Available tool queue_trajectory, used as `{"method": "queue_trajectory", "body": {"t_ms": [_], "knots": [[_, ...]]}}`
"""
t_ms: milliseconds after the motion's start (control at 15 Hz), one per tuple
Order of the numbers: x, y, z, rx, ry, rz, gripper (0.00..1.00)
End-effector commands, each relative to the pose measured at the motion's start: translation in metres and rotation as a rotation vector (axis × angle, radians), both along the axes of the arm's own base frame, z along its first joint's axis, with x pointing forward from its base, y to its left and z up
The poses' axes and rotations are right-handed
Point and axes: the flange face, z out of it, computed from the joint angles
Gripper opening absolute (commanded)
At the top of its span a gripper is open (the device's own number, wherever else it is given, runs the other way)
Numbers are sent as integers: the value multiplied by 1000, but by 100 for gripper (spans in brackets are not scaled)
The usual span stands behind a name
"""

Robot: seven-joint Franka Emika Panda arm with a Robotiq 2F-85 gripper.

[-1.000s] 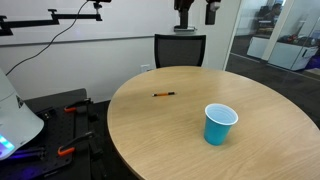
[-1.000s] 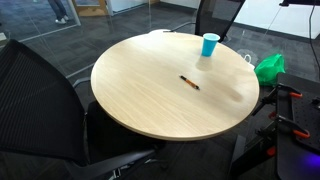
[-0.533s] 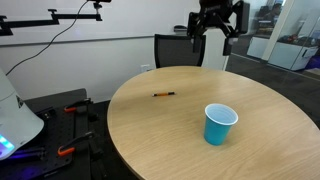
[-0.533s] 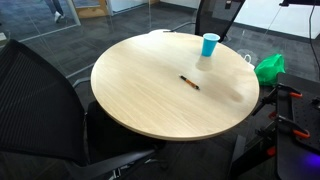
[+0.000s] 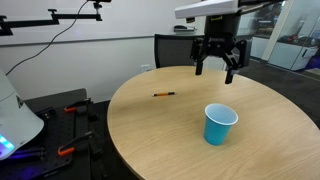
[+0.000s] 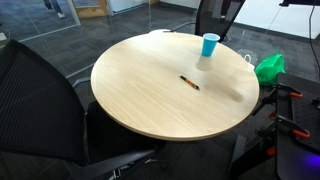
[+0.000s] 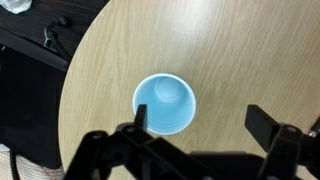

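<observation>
- The claw (image 5: 217, 65) hangs in the air above the far part of the round wooden worktop (image 5: 150, 130), its two fingers spread wide apart and gripping nothing.
- In the wrist view the claw (image 7: 199, 115) comes in from the bottom edge, and the dark fingers (image 7: 265, 125) stand on either side of bare wood and the cup's rim.
- The blue cup (image 7: 165, 104) stands upright and empty below the claw, untouched. In the wrist view it sits toward 9 o'clock from the midpoint of the fingers, close to the left-hand one.
- In an exterior view the blue cup (image 5: 220, 123) is at 6 o'clock from the claw, nearer the worktop's front edge. It also shows in the other exterior view (image 6: 209, 44).
- A pen (image 5: 164, 94) lies flat on the worktop at about 10 o'clock from the cup, well apart from it.
- A black office chair (image 5: 180, 50) stands behind the worktop, at 9 o'clock from the claw.
- A green bag (image 6: 268, 68) sits just off the worktop's rim.
</observation>
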Motion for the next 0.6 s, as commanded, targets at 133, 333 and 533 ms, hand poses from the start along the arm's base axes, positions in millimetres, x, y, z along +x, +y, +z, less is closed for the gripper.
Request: {"method": "queue_trajectory", "body": {"t_ms": [133, 333, 533], "knots": [[4, 3, -25, 71, 15, 31, 100], [9, 8, -41, 80, 30, 27, 100], [15, 14, -58, 89, 39, 32, 100]]}}
